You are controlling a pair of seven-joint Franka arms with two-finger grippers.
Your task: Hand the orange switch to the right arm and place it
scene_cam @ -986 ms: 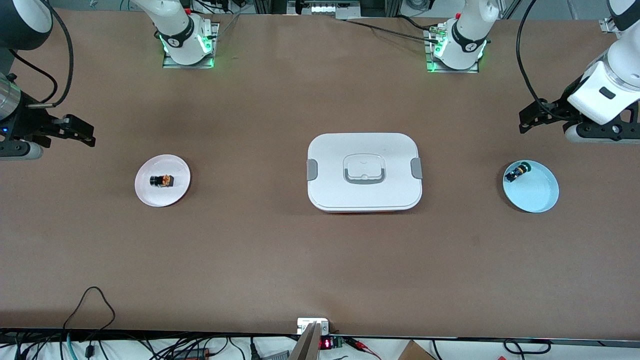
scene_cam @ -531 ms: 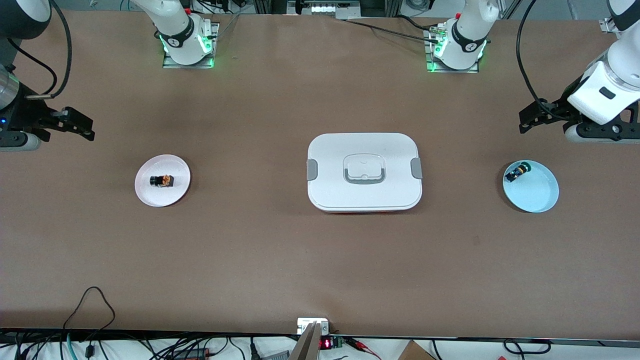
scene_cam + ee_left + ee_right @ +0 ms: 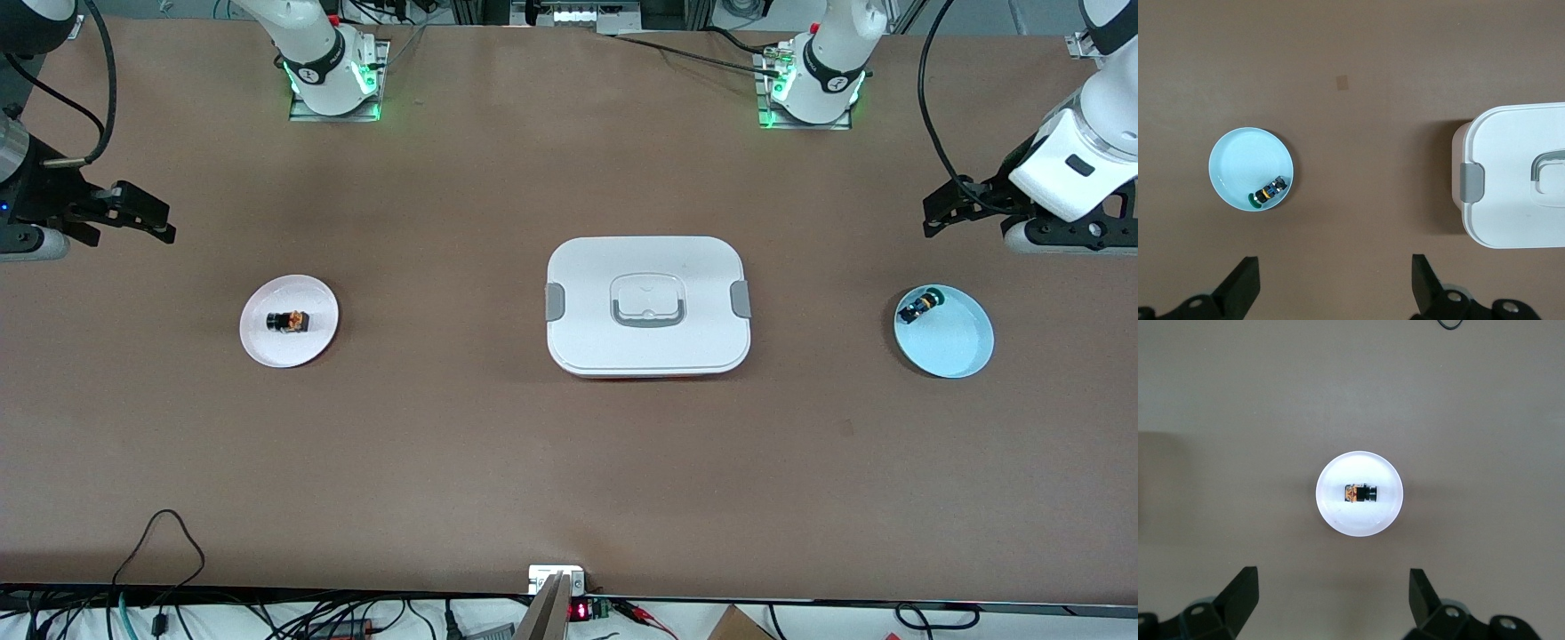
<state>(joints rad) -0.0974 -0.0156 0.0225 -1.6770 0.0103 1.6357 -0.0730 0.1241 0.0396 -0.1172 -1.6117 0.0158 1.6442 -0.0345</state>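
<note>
You're at the start: the orange switch (image 3: pixel 288 321) lies untouched on the white plate (image 3: pixel 311 351). Both end effectors, left (image 3: pixel 944 211) and right (image 3: pixel 142 213), hang wide and empty; bring one down over that plate.

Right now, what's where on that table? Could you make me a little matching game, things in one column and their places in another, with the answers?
Things:
1. orange switch
2. green-capped switch
3. white lidded box
4. right gripper

Places or states:
A. at the middle of the table
B. on the white plate
C. open, holding nothing
D. in the light blue dish

Pairs: 1-B, 2-D, 3-A, 4-C
</note>
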